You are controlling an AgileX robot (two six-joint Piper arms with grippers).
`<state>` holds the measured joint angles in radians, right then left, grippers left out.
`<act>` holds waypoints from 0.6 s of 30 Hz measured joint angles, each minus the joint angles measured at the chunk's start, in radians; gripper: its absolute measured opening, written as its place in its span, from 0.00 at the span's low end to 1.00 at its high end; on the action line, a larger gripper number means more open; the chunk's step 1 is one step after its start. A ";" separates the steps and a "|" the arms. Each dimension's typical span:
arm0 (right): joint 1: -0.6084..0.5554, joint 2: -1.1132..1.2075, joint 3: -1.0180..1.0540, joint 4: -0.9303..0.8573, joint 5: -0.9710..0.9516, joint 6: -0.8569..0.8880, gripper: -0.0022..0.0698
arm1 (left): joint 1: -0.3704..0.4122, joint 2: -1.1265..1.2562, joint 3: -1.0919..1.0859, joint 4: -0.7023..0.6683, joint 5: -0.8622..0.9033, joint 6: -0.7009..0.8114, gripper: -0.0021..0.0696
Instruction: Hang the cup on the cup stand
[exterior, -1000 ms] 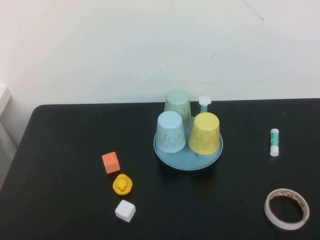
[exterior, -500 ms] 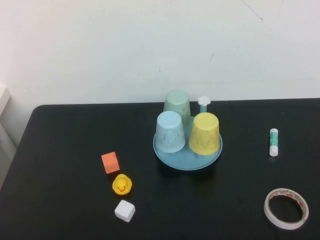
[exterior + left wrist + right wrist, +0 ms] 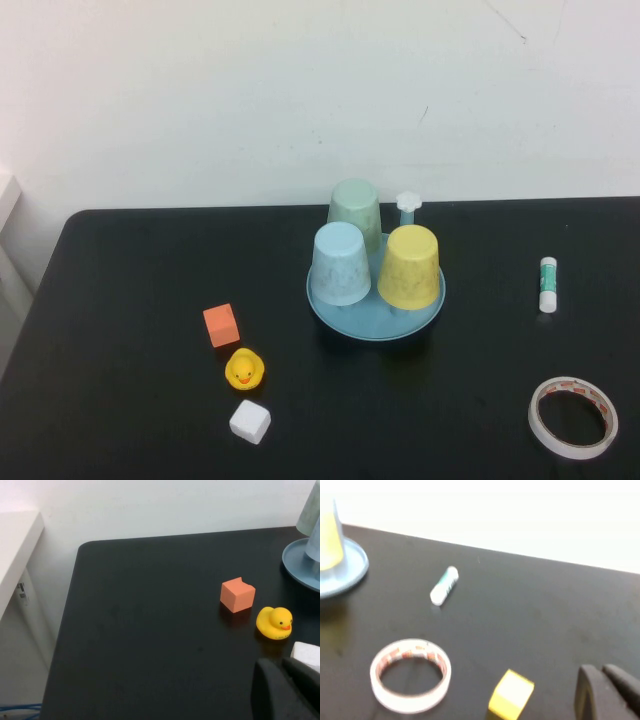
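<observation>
The yellow cup [image 3: 410, 266] sits upside down on a post of the teal cup stand [image 3: 375, 330], at its front right. A bare post with a white flower knob [image 3: 408, 203] rises behind it. The cup's edge also shows in the right wrist view [image 3: 330, 535], with the stand's rim [image 3: 350, 575]. Neither gripper shows in the high view. My left gripper [image 3: 286, 675] is shut and empty, well above the table's front left near the white cube. My right gripper [image 3: 605, 680] is shut and empty, over the table's front right.
A light blue cup [image 3: 341, 263] and a pale green cup [image 3: 356, 212] also sit on the stand. An orange cube [image 3: 221, 325], a rubber duck [image 3: 244, 369] and a white cube [image 3: 250, 421] lie front left. A glue stick [image 3: 547, 284], a tape ring [image 3: 573, 417] and a yellow cube [image 3: 511, 695] lie right.
</observation>
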<state>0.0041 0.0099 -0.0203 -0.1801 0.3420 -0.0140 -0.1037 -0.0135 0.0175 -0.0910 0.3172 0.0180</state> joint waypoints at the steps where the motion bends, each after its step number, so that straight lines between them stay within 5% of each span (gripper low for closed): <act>1: -0.007 -0.007 0.023 0.002 0.000 0.000 0.03 | 0.000 0.000 0.000 0.000 0.000 0.000 0.03; 18: -0.020 -0.022 0.038 0.125 0.006 -0.024 0.03 | 0.000 0.000 0.000 0.000 0.002 0.000 0.03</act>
<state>-0.0162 -0.0118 0.0179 -0.0547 0.3483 -0.0375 -0.1037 -0.0135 0.0175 -0.0910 0.3187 0.0180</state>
